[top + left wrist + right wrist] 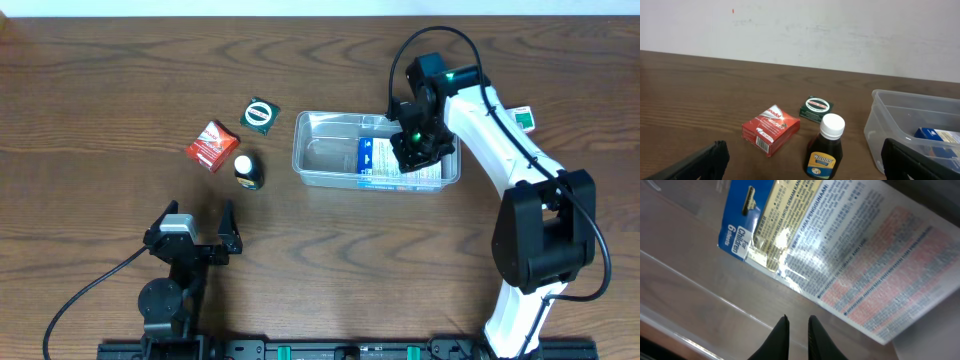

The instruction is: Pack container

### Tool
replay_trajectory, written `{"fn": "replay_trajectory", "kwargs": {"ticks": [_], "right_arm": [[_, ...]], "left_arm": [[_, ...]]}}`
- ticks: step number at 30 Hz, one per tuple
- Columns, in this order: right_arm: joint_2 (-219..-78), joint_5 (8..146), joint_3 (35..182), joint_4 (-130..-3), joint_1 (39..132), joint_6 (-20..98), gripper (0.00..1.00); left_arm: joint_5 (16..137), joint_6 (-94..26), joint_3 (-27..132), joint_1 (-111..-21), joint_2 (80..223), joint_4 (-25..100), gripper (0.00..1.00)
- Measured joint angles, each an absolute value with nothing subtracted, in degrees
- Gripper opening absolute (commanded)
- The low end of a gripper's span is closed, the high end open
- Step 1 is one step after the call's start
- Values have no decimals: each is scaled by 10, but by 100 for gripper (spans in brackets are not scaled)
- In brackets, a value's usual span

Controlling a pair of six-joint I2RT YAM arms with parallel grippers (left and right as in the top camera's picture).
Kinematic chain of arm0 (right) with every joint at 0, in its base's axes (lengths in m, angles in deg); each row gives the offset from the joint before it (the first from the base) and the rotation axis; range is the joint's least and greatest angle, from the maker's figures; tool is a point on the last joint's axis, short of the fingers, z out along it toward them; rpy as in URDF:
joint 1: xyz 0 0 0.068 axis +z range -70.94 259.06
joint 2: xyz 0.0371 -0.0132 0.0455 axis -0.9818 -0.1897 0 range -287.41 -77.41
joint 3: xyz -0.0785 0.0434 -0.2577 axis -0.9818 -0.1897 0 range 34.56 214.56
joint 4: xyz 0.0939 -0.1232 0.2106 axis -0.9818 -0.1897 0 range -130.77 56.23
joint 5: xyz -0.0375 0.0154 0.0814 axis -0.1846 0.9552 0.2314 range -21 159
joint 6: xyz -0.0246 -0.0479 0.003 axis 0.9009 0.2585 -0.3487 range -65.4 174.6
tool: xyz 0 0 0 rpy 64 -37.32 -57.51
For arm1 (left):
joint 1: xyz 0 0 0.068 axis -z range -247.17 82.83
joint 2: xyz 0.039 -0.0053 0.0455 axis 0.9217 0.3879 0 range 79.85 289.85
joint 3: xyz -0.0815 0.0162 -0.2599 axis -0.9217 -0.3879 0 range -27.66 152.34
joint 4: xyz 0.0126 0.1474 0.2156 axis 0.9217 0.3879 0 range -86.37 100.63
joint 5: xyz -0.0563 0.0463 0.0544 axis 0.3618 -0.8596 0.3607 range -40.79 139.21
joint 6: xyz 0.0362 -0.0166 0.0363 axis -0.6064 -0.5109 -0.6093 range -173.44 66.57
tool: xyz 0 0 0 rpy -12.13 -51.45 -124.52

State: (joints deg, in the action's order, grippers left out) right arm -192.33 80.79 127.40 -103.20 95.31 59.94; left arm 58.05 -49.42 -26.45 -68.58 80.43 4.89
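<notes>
A brown wooden tabletop (120,80) fills the view from above, and the left wrist camera shows a pale wall behind it. The container (320,152) is a clear, shallow tub. It sits on the tabletop near the middle, a little toward 2 o'clock. A blue and white packet (380,165) lies flat inside it, at the 3 o'clock end. The other end holds nothing.

The right tool (420,145) hangs over that packet. Its wrist camera shows the two dark fingers (782,332) close together, with just a thin gap and nothing between them. They do not touch the packet.

Three small things lie near the container. A brown bottle with a white cap (247,170) stands at 9 o'clock. A red box (211,145) is just past it. A green box (260,115) lies at 10 o'clock.

The left tool (195,228) waits at 8 o'clock, near the front edge. Its fingers are spread wide and hold nothing.
</notes>
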Motion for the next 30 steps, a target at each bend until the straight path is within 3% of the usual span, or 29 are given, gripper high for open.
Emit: {"fn": "replay_trajectory", "kwargs": {"ticks": [4,8,11,20,30], "right_arm": [[-1923,801,1330,-1067,953,594,36],[-1919,797,1412,-1100,949,592,67],[-1909,790,1457,-1106,930,579,77],[-1892,738,1480,-1046,793,455,79],[-1892,725,1355,-873,701,307,82]], "left_arm": [[580,-494,-264,-686,804,49,98],[580,-494,-264,-686,804,49,98],[580,-494,-264,-686,804,49,98],[580,-494,-264,-686,804,49,98],[580,-494,-264,-686,804,49,98]]}}
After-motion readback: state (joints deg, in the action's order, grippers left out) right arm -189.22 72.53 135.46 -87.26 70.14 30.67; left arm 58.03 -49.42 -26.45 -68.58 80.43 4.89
